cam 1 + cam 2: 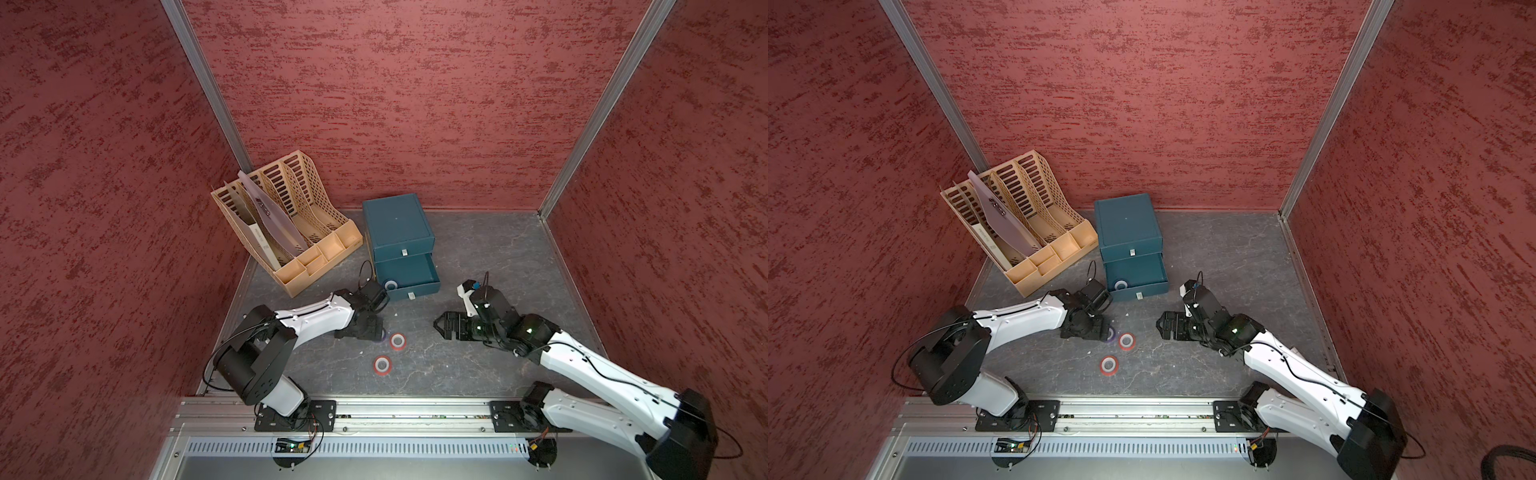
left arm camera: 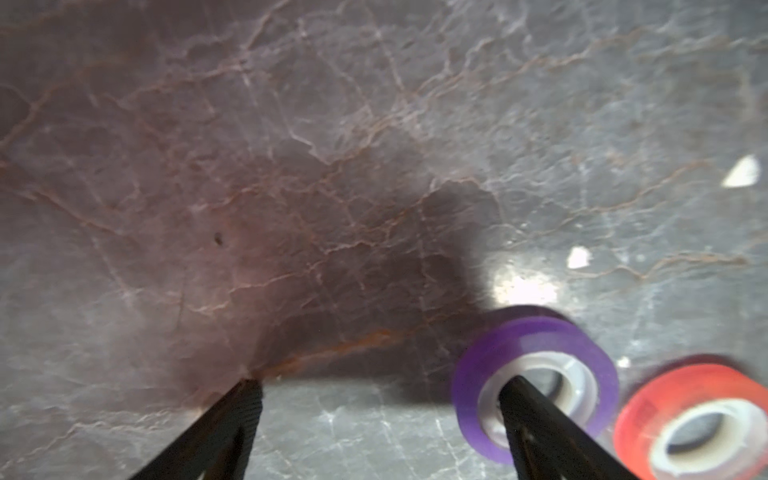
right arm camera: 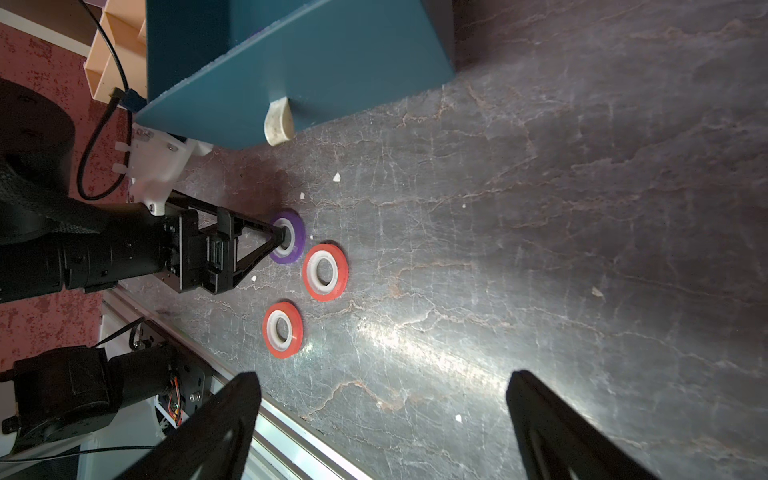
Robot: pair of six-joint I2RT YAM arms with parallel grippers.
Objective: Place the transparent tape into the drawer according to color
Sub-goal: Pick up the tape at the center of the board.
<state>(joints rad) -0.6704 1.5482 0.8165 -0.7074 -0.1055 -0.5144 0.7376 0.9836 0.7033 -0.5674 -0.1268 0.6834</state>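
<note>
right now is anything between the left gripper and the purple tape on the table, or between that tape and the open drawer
Nothing visible. One finger of the left gripper sits in the purple roll's core. A red roll lies close beside it, off the line to the open drawer.

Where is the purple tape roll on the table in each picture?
Both top views: purple tape roll, mid-table, half hidden under the left arm.
Left wrist view: the roll is close up, with a left finger poking into its hole.
Right wrist view: it sits on that finger, before the blue drawer.
Shared landmark: the red roll right beside it.
</note>
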